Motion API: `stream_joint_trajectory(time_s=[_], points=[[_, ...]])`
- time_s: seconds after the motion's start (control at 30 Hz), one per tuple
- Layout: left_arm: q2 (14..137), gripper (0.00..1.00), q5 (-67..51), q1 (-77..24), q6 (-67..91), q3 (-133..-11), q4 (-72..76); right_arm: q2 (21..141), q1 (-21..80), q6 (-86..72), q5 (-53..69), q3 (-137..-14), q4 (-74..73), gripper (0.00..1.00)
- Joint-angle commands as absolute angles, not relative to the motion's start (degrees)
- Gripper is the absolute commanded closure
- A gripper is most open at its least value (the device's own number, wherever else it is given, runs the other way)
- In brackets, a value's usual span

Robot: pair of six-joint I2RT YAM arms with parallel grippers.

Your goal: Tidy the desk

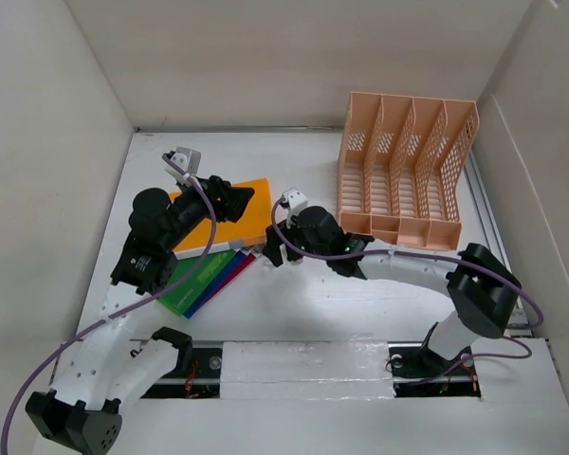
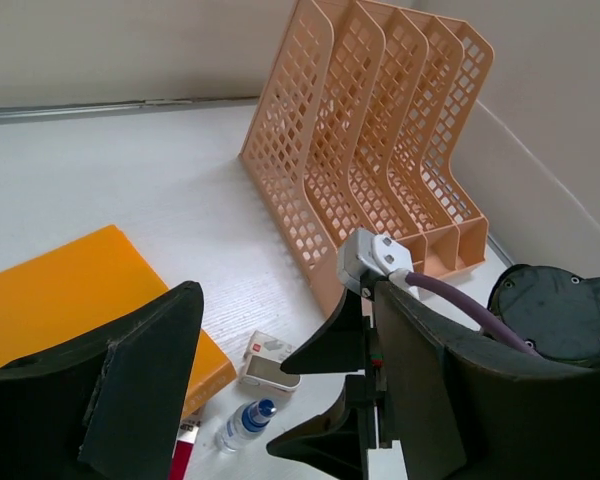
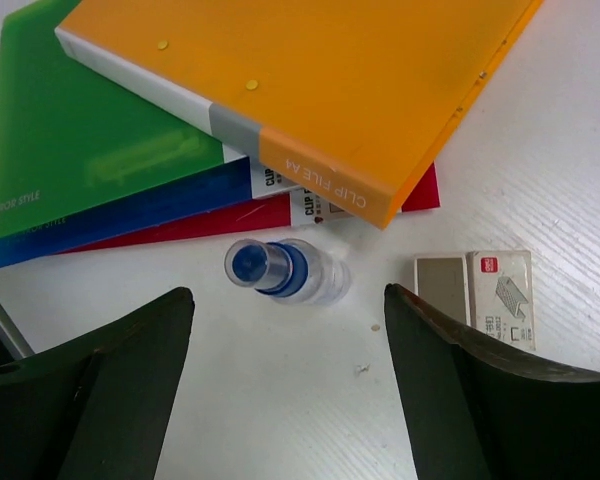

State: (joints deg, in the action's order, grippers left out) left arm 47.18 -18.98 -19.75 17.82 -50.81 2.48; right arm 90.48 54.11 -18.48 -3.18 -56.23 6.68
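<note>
The white desk (image 1: 303,308) holds an orange binder (image 1: 229,220) lying on green (image 1: 194,275), blue and red folders. A small clear bottle with a blue cap (image 3: 285,271) stands upright on the desk beside the binder's corner. A small staple box (image 3: 490,296) lies to its right. My right gripper (image 3: 285,335) is open, low over the desk, with the bottle just beyond its fingertips. My left gripper (image 1: 242,201) is open and empty above the orange binder (image 2: 70,300). The left wrist view shows the bottle (image 2: 242,423), the box (image 2: 270,362) and the right gripper's fingers.
A peach slotted file rack (image 1: 408,171) stands upright at the back right, its slots empty; it also shows in the left wrist view (image 2: 370,150). White wall panels (image 1: 57,123) edge the desk. The two grippers are close together near the binder's right corner.
</note>
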Motion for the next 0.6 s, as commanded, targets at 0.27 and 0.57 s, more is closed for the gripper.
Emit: stream_joint_trajectory(time_s=[0.27,0.57], points=[[45.79,0.33,-20.39,-19.60,17.14,-50.63,5.97,94.92,55.28,-15.82,-6.85,-62.31,10.11,0.34],[45.61,0.37,-18.29,-19.60,16.96,-50.71,5.28,97.38,55.81,-17.31,-5.71,-62.23,10.10,0.68]])
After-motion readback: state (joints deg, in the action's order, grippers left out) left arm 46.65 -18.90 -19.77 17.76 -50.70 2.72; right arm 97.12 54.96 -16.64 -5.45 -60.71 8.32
